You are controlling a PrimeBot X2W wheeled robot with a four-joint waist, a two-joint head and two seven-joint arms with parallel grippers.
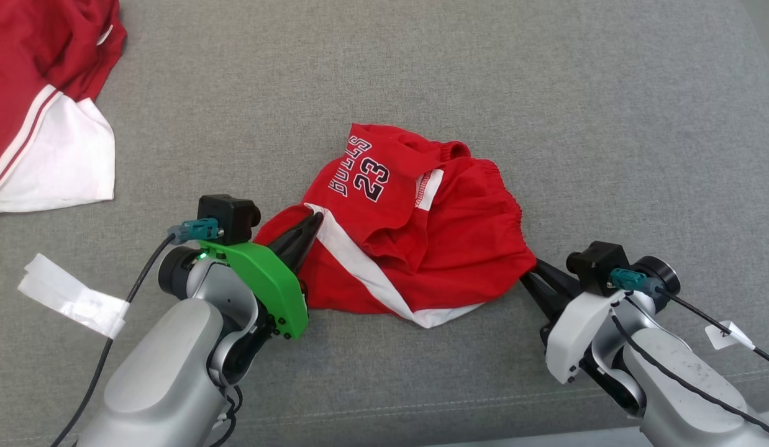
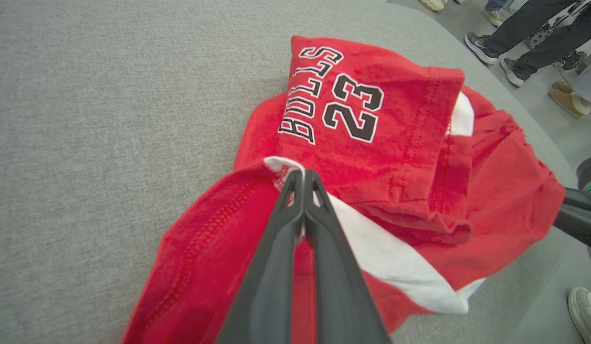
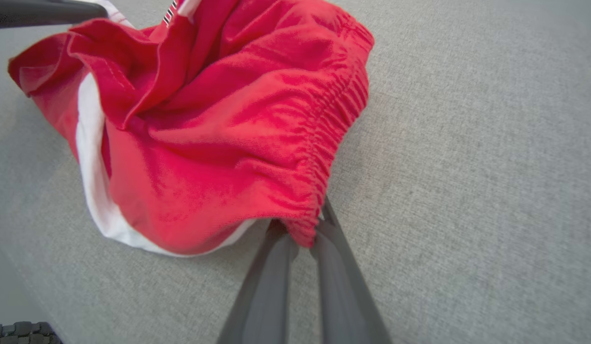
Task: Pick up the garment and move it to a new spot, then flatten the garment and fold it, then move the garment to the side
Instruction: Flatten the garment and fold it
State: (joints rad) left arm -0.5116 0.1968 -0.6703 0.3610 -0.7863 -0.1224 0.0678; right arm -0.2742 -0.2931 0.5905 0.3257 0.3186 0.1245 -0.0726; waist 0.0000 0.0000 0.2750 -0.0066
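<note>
Head view first: the crumpled, soft red shorts (image 1: 434,248), white-striped and printed BULLS 23 in black and white, lie heaped in the middle of the grey fabric-covered bench (image 1: 422,74), and both arms are on them. The left hand (image 1: 315,218), on its green bracket, has its two dark fingers pressed tight together at the heap's left edge. Left wrist view confirms it: the left hand (image 2: 302,176) is pinched on the white-trimmed hem of the red shorts (image 2: 395,157), with a curl of white binding poking out over the tips. On the other side, the right hand (image 1: 528,277) noses in at the heap's lower right corner. The right wrist view shows the right hand (image 3: 302,228) nipped shut on the gathered elastic waistband of the red shorts (image 3: 219,143), cloth bunched between the fingers.

So, two grips at opposite ends. By my read this is light, limp cloth with no stiffness, so it will sag and drape the moment it lifts. The waistband and the stitched hem are the thick, grippy places to hold; a pinch on a thin single layer would likely slip. The left grip looks shallow, right at the binding, so a sharp pull apart could tug it free. A second red-and-white garment (image 1: 43,93) lies well apart at the upper left, and a strip of white tape (image 1: 74,298) sits near the left arm.
</note>
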